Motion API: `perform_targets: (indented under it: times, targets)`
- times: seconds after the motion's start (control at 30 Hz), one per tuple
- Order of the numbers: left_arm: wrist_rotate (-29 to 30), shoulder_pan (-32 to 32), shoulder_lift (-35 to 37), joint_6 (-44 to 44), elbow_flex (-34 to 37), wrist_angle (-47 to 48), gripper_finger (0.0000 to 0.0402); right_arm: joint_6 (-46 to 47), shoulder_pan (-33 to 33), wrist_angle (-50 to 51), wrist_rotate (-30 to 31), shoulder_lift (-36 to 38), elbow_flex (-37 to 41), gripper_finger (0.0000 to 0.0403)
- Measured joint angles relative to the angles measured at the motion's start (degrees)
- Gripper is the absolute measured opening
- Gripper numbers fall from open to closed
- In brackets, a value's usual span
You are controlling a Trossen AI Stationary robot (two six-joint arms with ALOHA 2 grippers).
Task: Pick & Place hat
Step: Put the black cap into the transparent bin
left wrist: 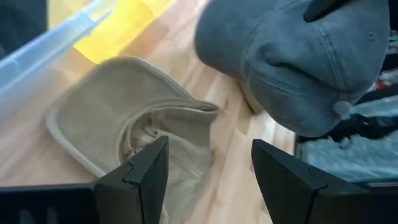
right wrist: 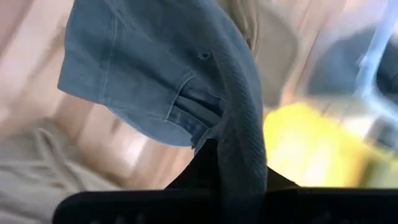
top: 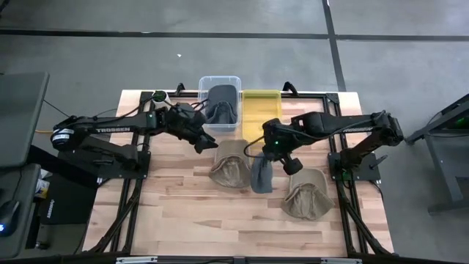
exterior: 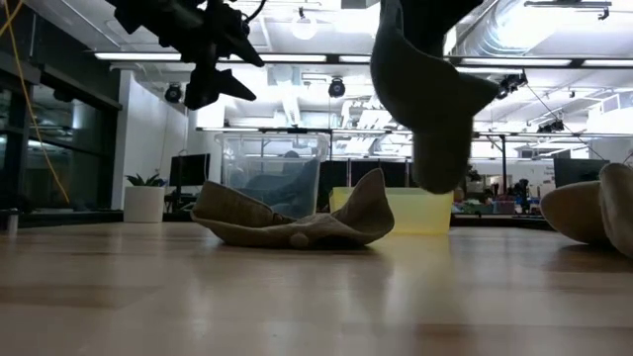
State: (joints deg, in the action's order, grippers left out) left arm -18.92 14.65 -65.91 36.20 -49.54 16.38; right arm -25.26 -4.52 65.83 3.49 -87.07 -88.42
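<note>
A blue-grey denim hat point(top: 261, 176) hangs from my right gripper point(right wrist: 217, 163), which is shut on it over the middle of the table; in the low view the denim hat point(exterior: 430, 99) is clear of the wood. A tan hat point(top: 229, 166) lies crumpled on the table just left of it. My left gripper point(top: 205, 143) hovers open above that tan hat's far left side, touching nothing; its wrist view shows the tan hat point(left wrist: 124, 124) beyond the spread fingers. A second tan hat point(top: 308, 193) lies at the near right. My right gripper pinches a folded edge of the denim hat, by its ribbed band point(right wrist: 244, 134), between its two fingers. The fingers come from above, slanting down from the table's right side. The hat hangs slack below them, lifted clear of the table.
A clear plastic bin point(top: 202, 103) holding a dark hat stands at the far edge, with a yellow bin point(top: 261, 103) to its right. Bare wood lies along the near edge and at the left.
</note>
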Motion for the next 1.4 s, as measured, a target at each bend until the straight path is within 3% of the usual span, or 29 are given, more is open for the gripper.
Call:
perform_targets:
  times: [0.1, 0.3, 0.43, 0.8, 1.0, 1.4]
  targets:
    - [-3.5, 1.4, 0.0, 0.4, 0.0, 0.0, 0.0207, -5.6, -1.6, -3.4, 3.0, -0.1, 0.0, 0.0002]
    - [-4.2, 3.0, 0.0, 7.3, 0.0, -0.4, 0.0207, -10.9, -3.1, -5.2, 9.0, -3.7, -0.1, 0.0002]
    - [-1.4, 3.5, 0.0, 11.8, 0.0, -1.0, 0.0207, -15.3, -3.5, -5.2, 11.6, -8.1, -0.1, 0.0002]
    - [3.5, 3.5, 0.0, 19.6, 0.0, -4.6, 0.0207, -28.2, -5.7, -4.0, 28.6, -17.1, -8.0, 0.0002]
    - [4.2, 3.5, 0.0, 21.2, 0.0, -6.9, 0.0207, -36.4, -8.9, -4.2, 30.6, -18.9, -14.4, 0.0002]
    - [3.6, 3.5, -1.5, 25.0, 0.0, -10.0, 0.0207, -39.4, -12.2, -5.7, 32.8, -22.9, -23.3, 0.0002]
